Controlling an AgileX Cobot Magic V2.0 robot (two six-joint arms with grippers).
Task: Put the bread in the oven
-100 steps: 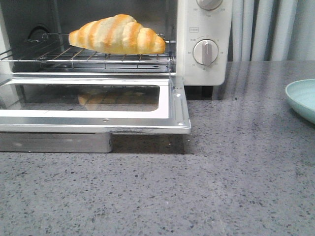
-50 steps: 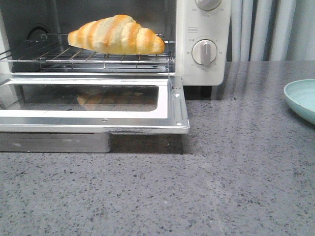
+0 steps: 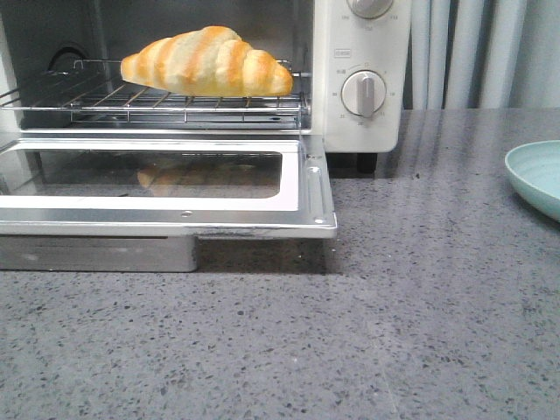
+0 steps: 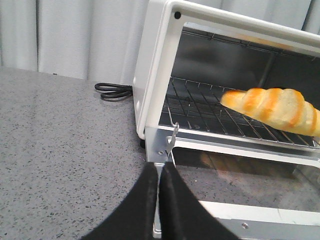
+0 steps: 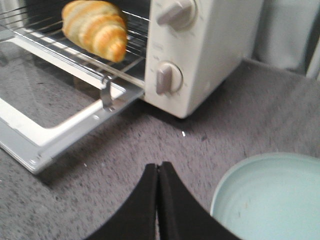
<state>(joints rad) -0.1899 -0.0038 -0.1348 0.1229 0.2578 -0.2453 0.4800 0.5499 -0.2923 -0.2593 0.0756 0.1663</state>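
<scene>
The bread (image 3: 207, 61), a golden-brown roll with cream stripes, lies on the wire rack (image 3: 131, 101) inside the cream-white oven (image 3: 363, 79). The oven's glass door (image 3: 166, 184) is folded down flat. The bread also shows in the left wrist view (image 4: 272, 107) and the right wrist view (image 5: 95, 27). My left gripper (image 4: 159, 167) is shut and empty, just off the door's left hinge corner. My right gripper (image 5: 158, 167) is shut and empty over the countertop, in front of the oven's dial panel (image 5: 170, 77). Neither gripper shows in the front view.
A pale green plate (image 3: 535, 175) sits at the right of the grey speckled countertop; it shows beside my right gripper in the right wrist view (image 5: 272, 200). A black power cord (image 4: 112, 90) lies left of the oven. Curtains hang behind.
Nothing has moved in the scene; the front view's framing shifted very slightly between one second ago and half a second ago. The bread stays on the rack.
</scene>
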